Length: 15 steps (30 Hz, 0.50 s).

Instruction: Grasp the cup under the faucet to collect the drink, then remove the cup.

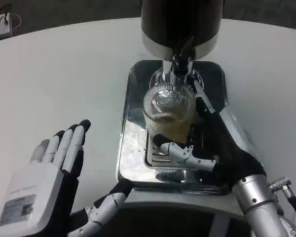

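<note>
One hand reaches around the ribbed clear cup — the other spread, idle.

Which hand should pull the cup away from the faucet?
Right. The right hand is already around the cup under the faucet; the left hand rests open, apart from the tray.

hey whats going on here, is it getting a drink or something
Yes. The robot's right hand is open around a clear ribbed cup on the shiny metal tray, right under the faucet of a dark dispenser. The cup seems to have some amber drink in its lower part. The left hand waits open above the white table, holding nothing.
</note>
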Available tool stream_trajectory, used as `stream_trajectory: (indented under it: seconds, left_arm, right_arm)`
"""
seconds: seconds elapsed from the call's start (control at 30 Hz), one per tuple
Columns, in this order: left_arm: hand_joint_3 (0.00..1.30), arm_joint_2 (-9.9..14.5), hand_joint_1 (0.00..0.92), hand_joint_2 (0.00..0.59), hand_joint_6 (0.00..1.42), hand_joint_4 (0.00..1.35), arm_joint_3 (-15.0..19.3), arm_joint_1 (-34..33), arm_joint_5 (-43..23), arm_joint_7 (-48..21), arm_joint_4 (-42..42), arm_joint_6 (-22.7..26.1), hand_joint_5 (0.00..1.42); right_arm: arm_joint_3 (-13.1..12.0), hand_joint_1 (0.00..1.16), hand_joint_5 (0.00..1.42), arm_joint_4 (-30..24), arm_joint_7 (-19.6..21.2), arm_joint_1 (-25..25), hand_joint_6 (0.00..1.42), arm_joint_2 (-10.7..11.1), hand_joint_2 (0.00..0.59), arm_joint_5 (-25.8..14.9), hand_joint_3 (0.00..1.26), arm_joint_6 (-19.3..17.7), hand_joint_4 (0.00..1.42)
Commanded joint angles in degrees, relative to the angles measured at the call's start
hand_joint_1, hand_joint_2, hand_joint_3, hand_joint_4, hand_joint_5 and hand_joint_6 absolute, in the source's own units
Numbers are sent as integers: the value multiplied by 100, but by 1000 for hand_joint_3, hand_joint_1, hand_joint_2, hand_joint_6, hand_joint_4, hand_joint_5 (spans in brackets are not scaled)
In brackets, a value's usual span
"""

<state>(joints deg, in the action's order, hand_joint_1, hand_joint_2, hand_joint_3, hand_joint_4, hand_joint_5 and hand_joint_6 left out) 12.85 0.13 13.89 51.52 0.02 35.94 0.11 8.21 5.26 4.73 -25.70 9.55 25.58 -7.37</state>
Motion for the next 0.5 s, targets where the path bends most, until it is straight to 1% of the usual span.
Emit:
stream_trajectory:
  seconds: [0.03, 0.27, 0.43, 0.5]
  left_arm:
    - [0, 24, 0, 188, 0, 0, 40, 32, -98, -71, 15, 65, 0]
    - [0, 46, 0, 188, 0, 0, 85, 37, -164, -87, 30, 124, 0]
    - [0, 42, 0, 188, 0, 0, 137, 52, -199, -110, 43, 163, 0]
    - [0, 41, 0, 188, 0, 0, 150, 35, -213, -123, 41, 182, 0]
  right_arm:
    - [79, 627, 169, 132, 47, -177, 276, -70, 221, -49, 0, -153, 106]
    - [114, 628, 170, 403, 37, -411, 276, -147, 221, -58, 1, -33, 108]
    - [133, 628, 170, 596, 18, -509, 285, -195, 221, -114, 12, -39, 135]
    - [185, 628, 170, 669, 21, -557, 285, -204, 221, -92, 13, -42, 136]
